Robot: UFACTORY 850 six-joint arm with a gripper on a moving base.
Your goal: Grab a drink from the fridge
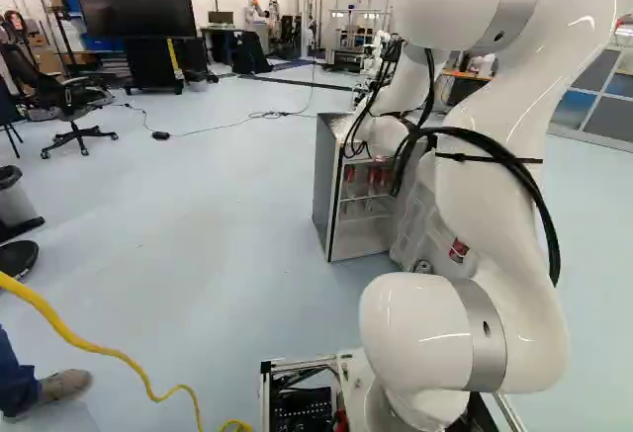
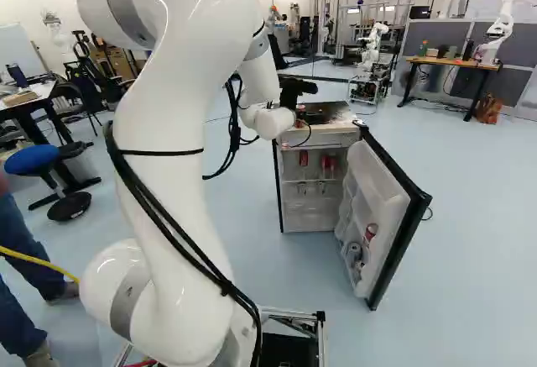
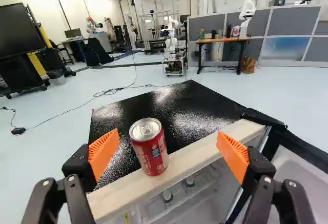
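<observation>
Step in hand: probably the grasp, though a can set down and let go would look much the same
Red can: upright [image 3: 149,149] on the pale front edge of the fridge [image 3: 169,98], between the fingers
End effector: spread wide [image 3: 166,141], a gap on either side of the can, pinching nothing
Next move: if grasping, centre on the can, close evenly, lift straight up; an uneven close could tip it off the front edge
Fridge door: wide open [image 2: 375,184], right of centre in the right base view
Door shelves: a second red can [image 2: 370,232], a grey can [image 2: 353,252] beside and below it
Fridge inside: red objects [image 2: 326,164] by the upper shelf, kind unclear
</observation>
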